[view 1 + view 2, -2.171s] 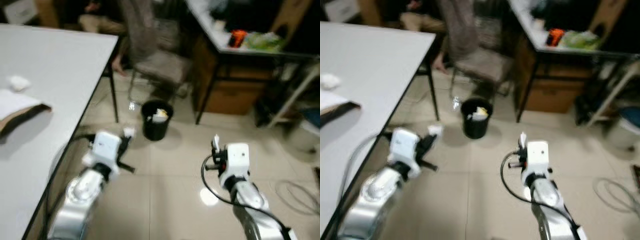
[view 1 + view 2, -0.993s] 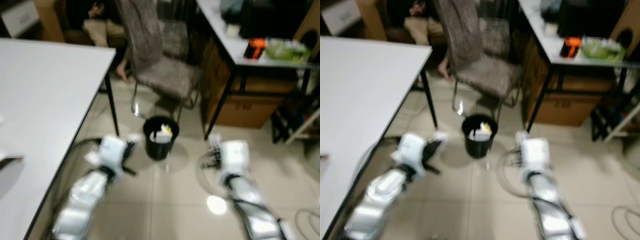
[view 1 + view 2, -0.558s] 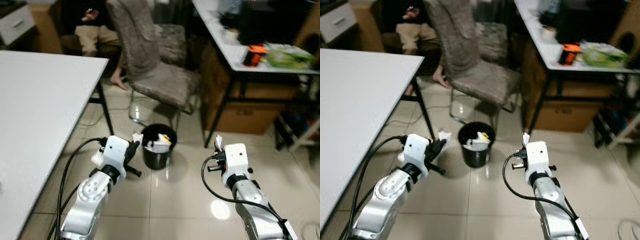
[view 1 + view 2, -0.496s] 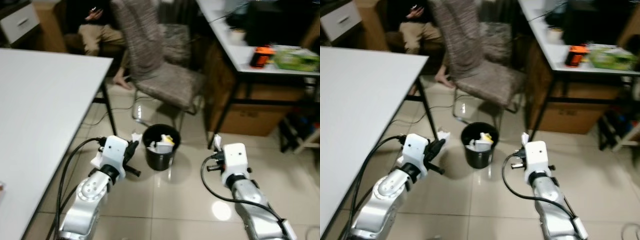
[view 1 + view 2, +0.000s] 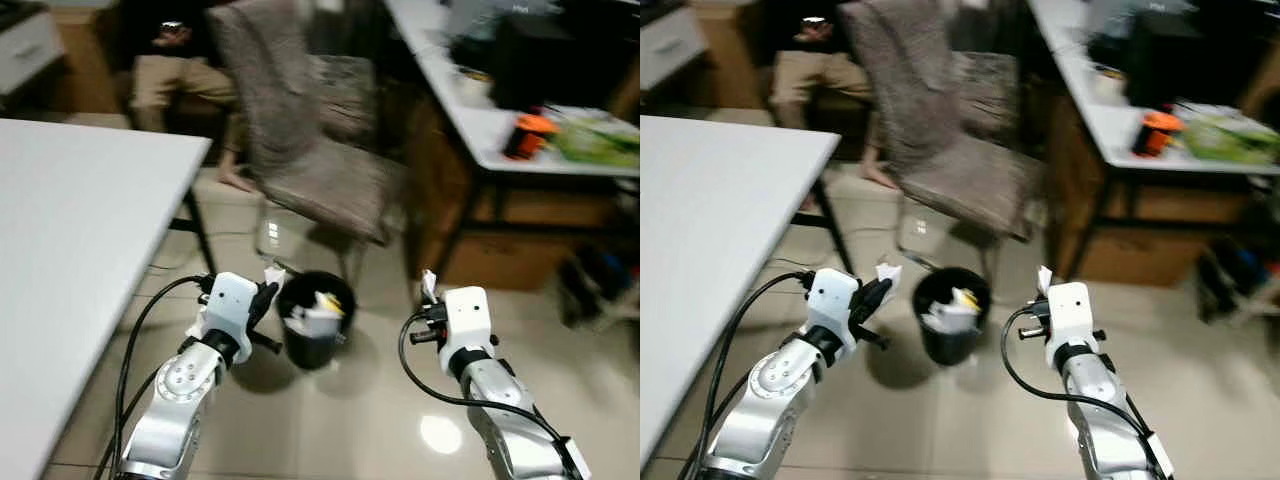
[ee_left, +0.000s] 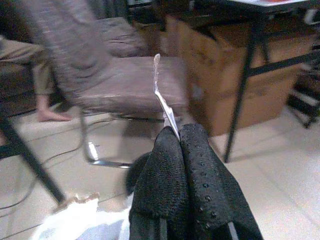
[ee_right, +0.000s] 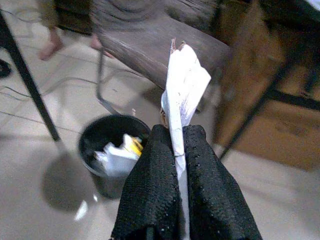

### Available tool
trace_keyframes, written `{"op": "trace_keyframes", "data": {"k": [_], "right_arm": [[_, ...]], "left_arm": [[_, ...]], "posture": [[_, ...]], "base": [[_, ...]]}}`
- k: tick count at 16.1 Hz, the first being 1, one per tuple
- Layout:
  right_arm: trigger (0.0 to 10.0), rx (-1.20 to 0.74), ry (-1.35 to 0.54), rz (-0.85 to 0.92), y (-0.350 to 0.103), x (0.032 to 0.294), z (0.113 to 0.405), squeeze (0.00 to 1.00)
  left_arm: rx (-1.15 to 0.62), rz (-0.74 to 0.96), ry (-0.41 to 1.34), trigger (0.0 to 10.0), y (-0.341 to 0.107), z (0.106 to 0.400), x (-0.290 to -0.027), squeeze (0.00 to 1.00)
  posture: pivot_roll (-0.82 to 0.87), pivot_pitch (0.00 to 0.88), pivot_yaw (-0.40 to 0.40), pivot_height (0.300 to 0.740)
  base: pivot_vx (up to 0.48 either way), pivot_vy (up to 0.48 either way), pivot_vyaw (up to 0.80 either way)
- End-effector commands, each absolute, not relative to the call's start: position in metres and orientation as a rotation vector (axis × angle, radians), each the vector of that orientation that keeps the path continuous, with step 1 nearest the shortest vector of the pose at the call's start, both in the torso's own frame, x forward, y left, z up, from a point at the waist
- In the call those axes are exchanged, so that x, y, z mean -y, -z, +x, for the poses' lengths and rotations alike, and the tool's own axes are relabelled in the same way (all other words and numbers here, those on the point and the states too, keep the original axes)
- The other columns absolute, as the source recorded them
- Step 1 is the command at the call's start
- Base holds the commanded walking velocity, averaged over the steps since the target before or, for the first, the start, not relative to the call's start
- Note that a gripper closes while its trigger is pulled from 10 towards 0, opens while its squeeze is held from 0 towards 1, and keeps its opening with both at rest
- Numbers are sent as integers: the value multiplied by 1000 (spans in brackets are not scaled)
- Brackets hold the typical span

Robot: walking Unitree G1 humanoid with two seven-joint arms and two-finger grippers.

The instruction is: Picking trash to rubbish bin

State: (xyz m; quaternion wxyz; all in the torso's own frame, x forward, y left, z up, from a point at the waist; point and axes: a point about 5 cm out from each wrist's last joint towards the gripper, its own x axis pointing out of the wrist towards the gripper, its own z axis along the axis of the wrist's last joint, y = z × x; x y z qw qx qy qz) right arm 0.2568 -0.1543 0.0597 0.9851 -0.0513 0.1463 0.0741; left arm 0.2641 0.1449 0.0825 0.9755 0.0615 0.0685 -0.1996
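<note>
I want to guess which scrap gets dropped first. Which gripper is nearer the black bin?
Left. The left gripper, jaws shut on a paper scrap, is still above and short of the bin. The right gripper, jaws shut on a white scrap, is farther off on its other side.

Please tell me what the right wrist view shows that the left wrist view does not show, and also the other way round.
The right wrist view shows the bin from above, with trash inside, and the right gripper shut on white paper. The left wrist view shows the left gripper shut on a thin scrap. Both share a cardboard box under a desk, a person's bare foot, the grey chair, the tiled floor and black fingers pressed together.
</note>
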Motion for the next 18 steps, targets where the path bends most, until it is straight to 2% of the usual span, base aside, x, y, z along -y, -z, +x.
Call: {"op": "trace_keyframes", "data": {"k": [1, 10, 18], "right_arm": [[10000, -291, -172, -96, -59, 149, 256, 0], [10000, -305, -176, -76, -56, 148, 255, 0], [10000, -330, -300, -150, -51, 139, 257, 0]], "left_arm": [[-138, 135, 391, 10000, -83, 265, -150, 0], [-133, 140, 410, 10000, -82, 267, -148, 0], [-138, 151, 398, 10000, -81, 266, -152, 0]], "posture": [[-76, 49, -39, 740], [-77, 43, -31, 740], [-67, 47, -33, 740]], "base": [[454, 0, 0], [457, 0, -52], [457, 0, 0]]}}
